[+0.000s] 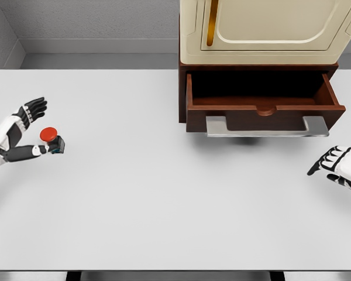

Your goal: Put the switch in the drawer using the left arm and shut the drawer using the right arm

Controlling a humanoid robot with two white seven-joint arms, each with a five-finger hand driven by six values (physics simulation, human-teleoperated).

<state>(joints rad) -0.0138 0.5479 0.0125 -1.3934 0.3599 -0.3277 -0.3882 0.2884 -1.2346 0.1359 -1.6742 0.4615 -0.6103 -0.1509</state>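
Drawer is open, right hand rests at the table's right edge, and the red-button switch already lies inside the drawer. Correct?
Not quite. The head view shows the switch at the left hand, far from the open drawer. The right hand does rest at the right.

The wide pale-grey table (164,193) carries everything. At its back edge, right of the middle, stands the dark-brown wooden cabinet (183,93), and on top of that cabinet sits a cream rounded appliance with a brass handle (269,29). The cabinet's brown wooden drawer (263,108) is pulled out toward the front, with its flat silver metal handle (266,127) on the front face. Far to the left of the cabinet, near the table's left edge, is the small black switch with a round red button (51,139) — right at the left white robot hand (20,132). The right white robot hand (336,167) lies in front of the drawer's right end, well apart from it — at the table's right edge.
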